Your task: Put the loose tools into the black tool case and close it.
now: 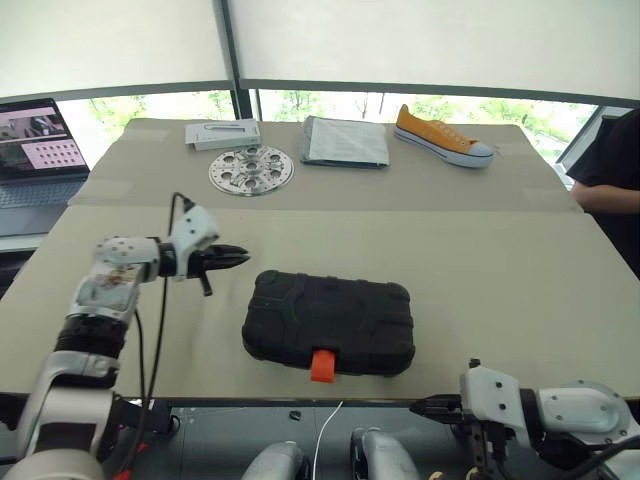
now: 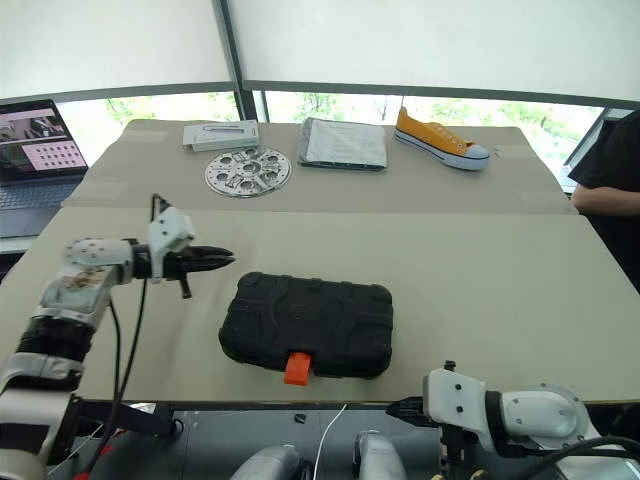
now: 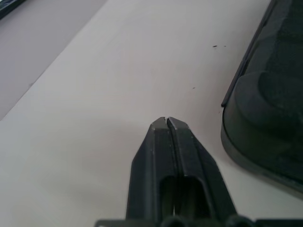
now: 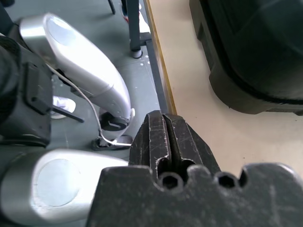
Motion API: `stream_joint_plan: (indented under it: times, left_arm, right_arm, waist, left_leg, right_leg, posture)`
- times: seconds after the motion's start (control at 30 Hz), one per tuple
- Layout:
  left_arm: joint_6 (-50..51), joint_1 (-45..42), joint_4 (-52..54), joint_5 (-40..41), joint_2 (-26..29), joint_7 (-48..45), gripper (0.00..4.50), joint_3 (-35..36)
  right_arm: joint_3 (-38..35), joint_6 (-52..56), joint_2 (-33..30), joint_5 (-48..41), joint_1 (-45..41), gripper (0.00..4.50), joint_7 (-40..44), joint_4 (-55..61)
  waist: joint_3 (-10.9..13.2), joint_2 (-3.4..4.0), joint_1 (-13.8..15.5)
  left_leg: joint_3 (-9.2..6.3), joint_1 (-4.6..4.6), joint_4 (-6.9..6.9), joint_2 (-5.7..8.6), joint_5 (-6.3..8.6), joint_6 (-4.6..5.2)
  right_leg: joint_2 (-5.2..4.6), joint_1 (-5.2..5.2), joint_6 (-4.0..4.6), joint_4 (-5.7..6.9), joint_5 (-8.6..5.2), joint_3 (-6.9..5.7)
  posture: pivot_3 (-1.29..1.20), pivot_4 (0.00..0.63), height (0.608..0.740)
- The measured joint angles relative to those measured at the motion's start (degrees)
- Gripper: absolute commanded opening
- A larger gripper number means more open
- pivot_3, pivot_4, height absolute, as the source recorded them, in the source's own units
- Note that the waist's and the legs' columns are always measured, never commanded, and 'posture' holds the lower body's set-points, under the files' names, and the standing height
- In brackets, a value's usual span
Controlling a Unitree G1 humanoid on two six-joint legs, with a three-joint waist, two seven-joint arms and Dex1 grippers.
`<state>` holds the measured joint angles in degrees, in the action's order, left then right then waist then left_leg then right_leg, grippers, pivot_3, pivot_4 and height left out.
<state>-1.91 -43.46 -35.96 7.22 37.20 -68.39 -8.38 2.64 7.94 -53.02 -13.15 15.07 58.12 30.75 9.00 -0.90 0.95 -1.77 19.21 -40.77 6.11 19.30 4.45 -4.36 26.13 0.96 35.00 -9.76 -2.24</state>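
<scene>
The black tool case [image 1: 328, 322] lies shut on the tabletop [image 1: 500, 270], near the front edge, with its orange latch [image 1: 322, 365] facing the robot. No loose tools lie out on the tabletop, so the job looks done or nearly done. The next move may just be to check the latch is snapped down.

The left end effector [image 1: 232, 258] hangs just left of the case, pointing right at it, its fingers pressed together and empty. The right end effector [image 1: 432, 406] sits low by the near edge, pointing left, also pressed together and empty.
</scene>
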Motion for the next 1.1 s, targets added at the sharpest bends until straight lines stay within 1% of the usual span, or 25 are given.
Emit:
stream_joint_plan:
  times: [0.03,0.13,0.2,0.27,0.3,0.33,0.4,0.5,0.63,0.7,0.8,0.87,0.93,1.0,1.1]
  left_arm:
    - [-1.9,-1.4,-2.3,-1.0,-1.7,-0.3,0.03,-0.9]
    - [-4.3,-3.4,-5.5,-2.8,-4.3,-1.5,0.03,-2.9]
    - [-4.7,-3.7,-6.2,-3.2,-4.2,-3.3,0.03,-3.2]
    - [-5.2,-3.3,-5.2,-3.4,-3.0,-6.4,0.03,-3.4]
    - [-4.6,-2.3,-2.6,-3.0,-1.6,-9.2,0.03,-3.5]
    - [-4.1,-1.7,-0.6,-2.6,-1.3,-10.6,0.03,-3.7]
    - [-0.2,2.1,7.9,-0.2,1.2,-14.7,0.03,-3.7]
    - [4.2,6.0,16.6,2.1,2.3,-17.7,0.03,-3.9]
    - [12.9,5.3,20.0,4.7,1.3,-16.6,0.03,-3.2]
    - [20.8,2.9,22.2,8.5,0.4,-16.2,0.03,-2.3]
    - [26.1,0.0,26.3,11.2,0.2,-16.3,0.03,-1.8]
    - [25.4,-0.2,29.0,10.7,-0.4,-17.0,0.03,-3.8]
    - [22.0,1.3,29.2,8.6,-1.0,-17.7,0.03,-6.9]
    - [15.7,3.1,27.4,5.8,-1.7,-17.8,0.03,-10.0]
    - [7.7,1.8,25.6,2.9,-2.2,-17.7,0.03,-11.9]
  right_arm:
    - [1.5,0.0,1.2,1.0,-2.2,0.00,-0.4,-1.3]
    - [4.0,0.0,3.9,3.2,-7.2,0.00,-2.0,-4.0]
    - [5.7,0.1,5.5,5.2,-10.0,0.00,-2.8,-6.3]
    - [6.4,0.1,8.4,7.5,-14.0,0.00,-4.8,-9.9]
    - [6.5,0.3,10.3,9.5,-17.2,0.00,-7.8,-13.4]
    - [5.9,0.6,11.3,10.5,-18.9,0.00,-9.9,-15.3]
    - [4.9,2.3,12.3,11.9,-23.4,0.00,-13.2,-19.8]
    - [1.0,4.2,12.2,11.7,-26.7,0.00,-14.9,-21.8]
    - [-1.3,7.4,11.2,8.6,-26.1,0.00,-12.8,-19.4]
    - [-3.0,10.3,10.0,5.5,-24.3,0.00,-10.8,-16.7]
    - [-4.5,14.2,9.4,0.5,-22.7,0.00,-8.2,-12.0]
    - [-6.0,18.5,8.8,-4.9,-21.0,0.00,-6.4,-6.3]
    - [-6.8,21.6,8.0,-9.0,-19.8,0.00,-5.3,-2.0]
    - [-7.1,23.5,6.8,-11.9,-17.8,0.00,-4.1,2.0]
    - [-6.3,24.8,6.4,-13.2,-16.5,0.00,-3.7,5.2]
  waist:
    - [0.0,-0.01,0.0]
    - [0.0,-0.02,-0.2]
    - [0.0,-0.08,-0.6]
    - [0.1,-0.14,-1.0]
    - [0.1,-0.13,-1.3]
    - [0.1,-0.09,-1.2]
    - [0.1,-0.06,-1.1]
    - [0.0,0.02,-0.3]
    - [0.0,0.03,0.3]
    - [0.0,0.03,0.2]
    - [0.0,0.04,-0.3]
    - [0.0,0.11,-0.6]
    - [0.0,0.14,-0.7]
    - [0.0,0.14,-0.5]
    - [-0.1,0.24,-0.2]
  left_leg:
    - [-0.02,0.01,-0.05,-0.01,0.00,0.00]
    - [-0.03,0.04,-0.06,-0.02,-0.02,0.04]
    - [-0.03,0.05,-0.05,-0.06,-0.08,0.16]
    - [-0.01,0.05,-0.08,-0.06,-0.09,0.17]
    - [0.00,0.04,-0.09,-0.03,-0.09,0.17]
    - [-0.01,0.05,-0.10,-0.01,-0.09,0.17]
    - [-0.01,0.08,-0.06,-0.01,-0.07,0.20]
    - [-0.23,0.12,-0.03,0.00,-0.04,0.26]
    - [-0.55,0.31,-0.13,0.07,-0.05,0.26]
    - [-0.58,0.41,-0.23,0.06,-0.05,0.26]
    - [-0.59,0.32,-0.23,0.05,-0.05,0.26]
    - [-0.61,0.13,-0.12,0.07,-0.04,0.25]
    - [-0.63,0.08,-0.09,0.06,-0.04,0.25]
    - [-0.66,0.08,-0.10,0.06,-0.04,0.25]
    - [-0.76,0.02,-0.17,0.11,-0.03,0.25]
  right_leg:
    - [-0.01,0.00,0.00,0.02,0.00,0.04]
    - [-0.01,0.04,0.00,0.06,0.00,0.07]
    - [0.02,0.08,0.02,0.06,0.01,0.04]
    - [0.01,0.10,0.08,0.08,0.05,0.05]
    - [-0.01,0.11,0.09,0.11,0.07,0.06]
    - [-0.04,0.11,0.09,0.13,0.07,0.06]
    - [-0.04,0.17,0.09,0.14,0.07,0.07]
    - [-0.01,0.21,0.10,0.10,0.07,-0.10]
    - [0.01,0.20,0.11,0.06,0.06,-0.22]
    - [0.01,0.20,0.10,0.05,0.07,-0.23]
    - [0.01,0.16,0.11,0.09,0.06,-0.19]
    - [0.03,0.11,0.14,0.10,0.05,-0.08]
    - [0.05,0.09,0.16,0.09,0.04,-0.07]
    - [0.05,0.08,0.17,0.06,0.04,-0.09]
    - [0.00,-0.11,0.14,0.00,0.05,-0.09]
  posture:
    - [0.00,0.150,0.740]
    - [0.00,0.150,0.740]
    - [0.00,0.150,0.740]
    - [0.00,0.150,0.740]
    - [0.00,0.150,0.740]
    - [0.00,0.150,0.740]
    - [0.00,0.150,0.740]
    - [0.00,0.150,0.740]
    - [0.00,0.150,0.740]
    - [0.00,0.150,0.740]
    - [0.00,0.150,0.740]
    - [0.00,0.150,0.740]
    - [0.00,0.150,0.740]
    - [0.00,0.150,0.740]
    - [0.00,0.150,0.740]
